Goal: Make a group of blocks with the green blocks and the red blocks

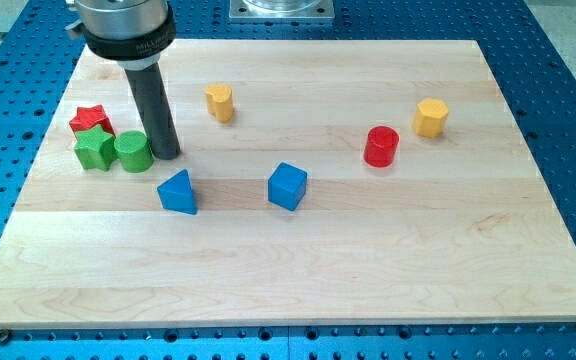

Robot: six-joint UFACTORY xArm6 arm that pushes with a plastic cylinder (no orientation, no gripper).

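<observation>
A red star-shaped block sits at the view's left, with a green star-shaped block just below it and a green cylinder touching that block on its right. A red cylinder stands alone toward the view's right. My tip rests on the board right beside the green cylinder's right side, touching or nearly touching it.
A blue triangular block lies just below my tip. A blue cube is at the centre. A yellow block sits above centre-left, and a yellow hexagonal block is up and right of the red cylinder. The wooden board ends at blue perforated table.
</observation>
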